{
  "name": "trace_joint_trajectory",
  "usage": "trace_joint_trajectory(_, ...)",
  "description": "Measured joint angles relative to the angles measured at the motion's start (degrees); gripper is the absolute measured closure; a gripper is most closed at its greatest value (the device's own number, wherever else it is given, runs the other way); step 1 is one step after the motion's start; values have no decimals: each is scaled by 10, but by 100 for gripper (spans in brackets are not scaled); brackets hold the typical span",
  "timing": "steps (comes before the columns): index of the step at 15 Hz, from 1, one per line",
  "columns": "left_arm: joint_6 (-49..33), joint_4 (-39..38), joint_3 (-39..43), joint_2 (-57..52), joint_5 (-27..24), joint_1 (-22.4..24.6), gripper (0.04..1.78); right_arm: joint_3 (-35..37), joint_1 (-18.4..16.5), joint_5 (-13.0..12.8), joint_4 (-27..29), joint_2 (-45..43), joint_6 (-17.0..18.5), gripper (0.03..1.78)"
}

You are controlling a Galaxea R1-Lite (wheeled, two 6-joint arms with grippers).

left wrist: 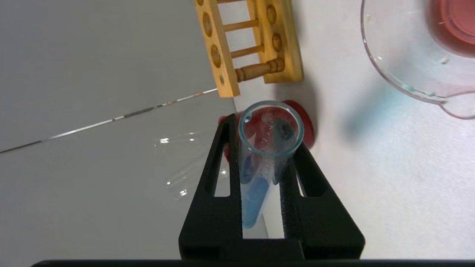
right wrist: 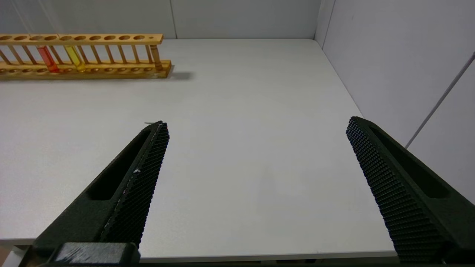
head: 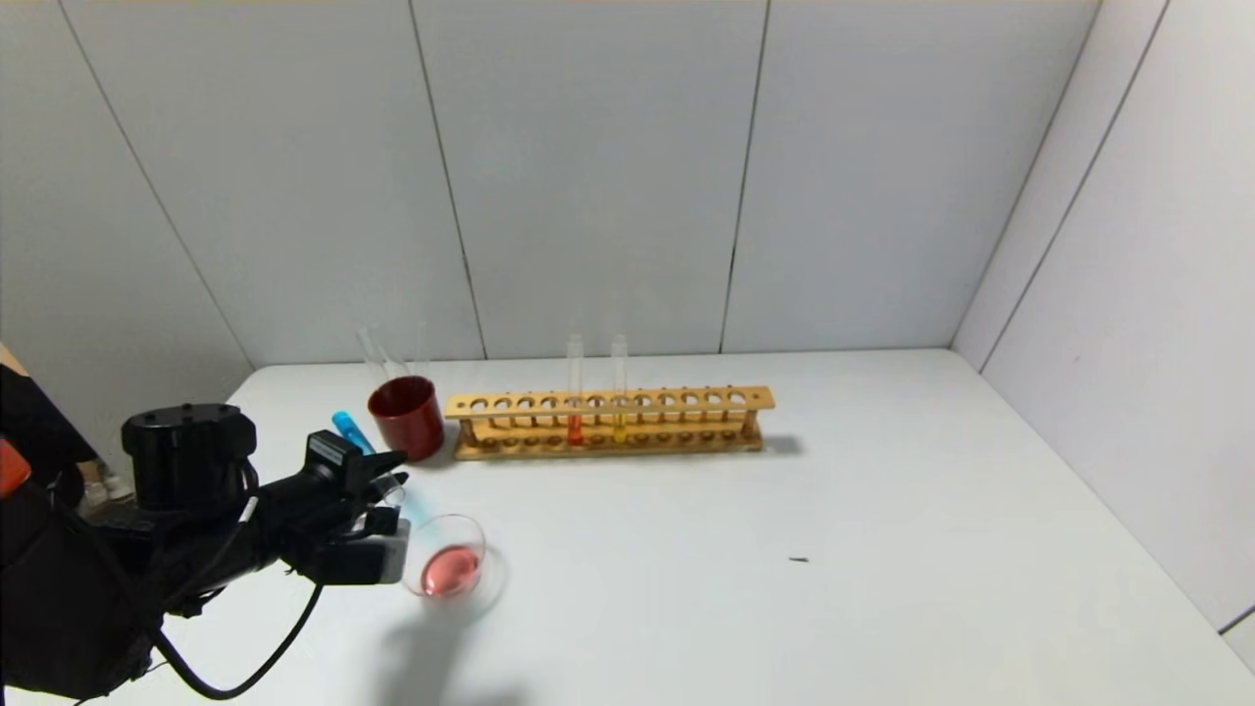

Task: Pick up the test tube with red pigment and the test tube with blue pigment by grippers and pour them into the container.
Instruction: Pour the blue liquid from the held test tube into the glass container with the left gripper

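A: Head view first: what's the setting?
B: A white table [head: 882, 510] boxed in by grey wall panels. A wooden rack [head: 610, 422] stands near the back with an orange-red tube [head: 575, 390] and a yellow tube [head: 619, 388] upright in it. A red cup [head: 406, 417] sits just left of the rack.
A: And the left gripper [head: 387, 485]?
B: Low over the table's left side, pinching the blue tube [head: 365, 453], tilted, its mouth toward the dish [head: 453, 559]. The dish holds pink-red liquid.
A: Left wrist view?
B: The fingers [left wrist: 219, 185] clamp the blue tube [left wrist: 265, 155] from both sides; blue liquid lies near its closed end. The dish's [left wrist: 400, 83] lip is nearby, apart from the tube.
A: Right wrist view?
B: The right gripper [right wrist: 256, 128] is spread wide above bare table [right wrist: 241, 148], well apart from the rack [right wrist: 85, 55].
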Motion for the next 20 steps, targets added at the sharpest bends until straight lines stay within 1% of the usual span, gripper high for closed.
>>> trace_joint_trajectory(6, 74, 2, -13, 28, -8, 1, 149, 0, 0, 0, 0, 0, 0, 6)
trace_joint_trajectory(9, 124, 3, -37, 50, -50, 4, 149, 0, 0, 0, 0, 0, 0, 6)
trace_joint_trajectory(14, 138, 1, -50, 63, -56, 3, 149, 0, 0, 0, 0, 0, 0, 6)
trace_joint_trajectory(17, 167, 1, -50, 60, -56, 4, 149, 0, 0, 0, 0, 0, 0, 6)
trace_joint_trajectory(20, 169, -7, -50, 59, -53, 4, 149, 0, 0, 0, 0, 0, 0, 6)
